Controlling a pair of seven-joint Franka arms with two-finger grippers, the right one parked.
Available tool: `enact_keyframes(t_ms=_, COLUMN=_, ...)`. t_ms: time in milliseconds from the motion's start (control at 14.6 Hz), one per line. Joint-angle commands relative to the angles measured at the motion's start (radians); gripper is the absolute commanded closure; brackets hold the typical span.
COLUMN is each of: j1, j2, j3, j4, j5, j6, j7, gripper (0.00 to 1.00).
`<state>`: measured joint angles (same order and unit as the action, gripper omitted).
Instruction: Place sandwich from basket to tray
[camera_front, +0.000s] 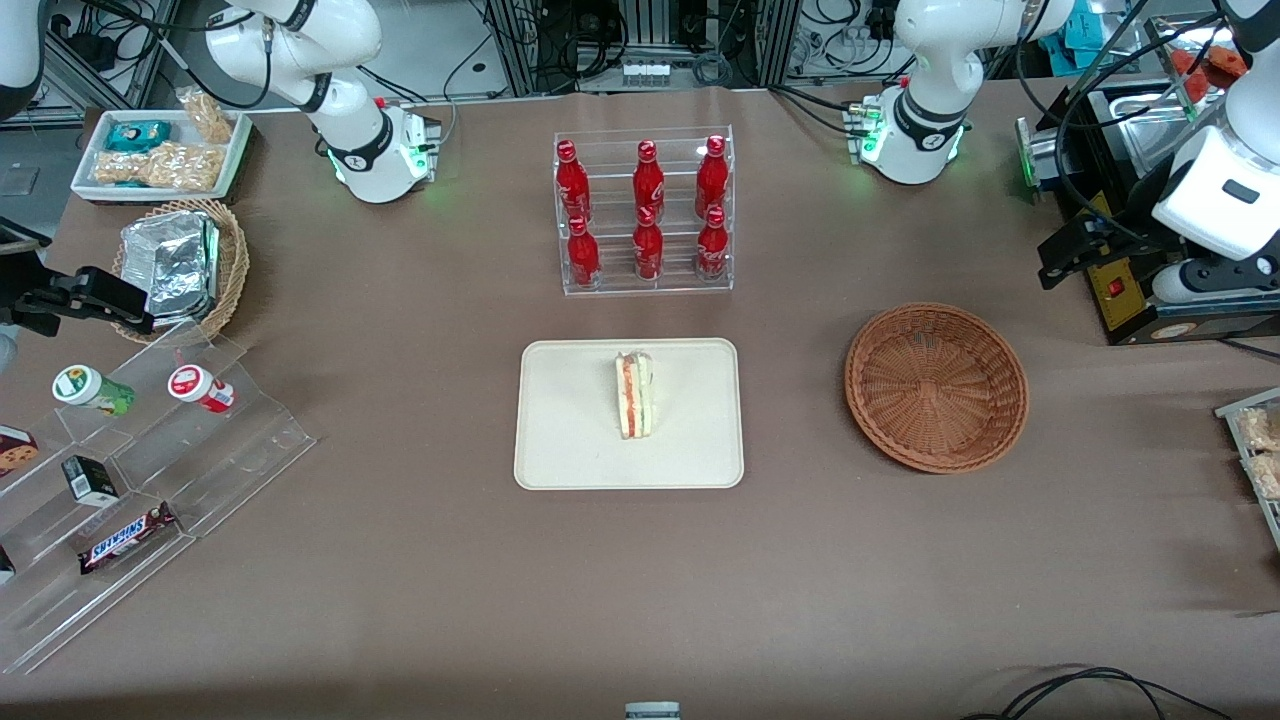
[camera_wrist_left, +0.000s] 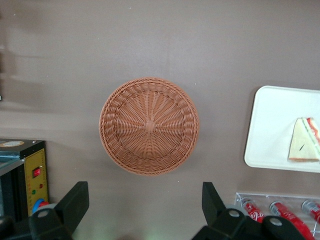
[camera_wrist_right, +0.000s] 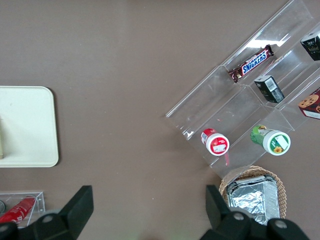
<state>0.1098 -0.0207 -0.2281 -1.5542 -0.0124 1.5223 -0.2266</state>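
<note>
On the cream tray (camera_front: 560, 440), near its middle, the sandwich (camera_front: 634, 394) stands on edge, long axis running from the front camera's side toward the clear rack of red bottles (camera_front: 646, 212), orange-pink filling stripe showing along the cut face. Basket (camera_front: 936, 386): nothing in it in either view; wrist view confirms bare weave down to the centre (camera_wrist_left: 149, 125). Basket sits on the brown table (camera_front: 400, 580) well apart from the tray, toward the working arm's end. Gripper (camera_wrist_left: 145, 210): raised high above the table, looking straight down with the basket roughly under it; fingers (camera_wrist_left: 75, 202) spread wide, nothing between them. In the front view the gripper (camera_front: 1075, 250) shows only as a dark shape near the black box at the working arm's end of the table. Key relation: sandwich lies well off sideways from the gripper, toward the parked arm's end, past the basket, already inside the tray rim; in the wrist view the wedge's pale face (camera_wrist_left: 303, 146) and filling edge show, at the frame edge. Judgement: transfer looks complete, sandwich released and resting unsupported. If so, no further grasp seems needed; any remaining move would be retreat.
</note>
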Motion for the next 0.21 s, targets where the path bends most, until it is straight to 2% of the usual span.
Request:
enact_keyframes(t_ms=0, j1=-0.002, j2=-0.008, j3=0.004, j4=-0.003, j5=-0.015, j6=0.009, j7=-0.027, gripper=0.0)
enact_keyframes(t_ms=137, j1=0.007, j2=-0.008, j3=0.004, j4=0.003, j5=-0.015, j6=0.004, j7=-0.025, gripper=0.0)
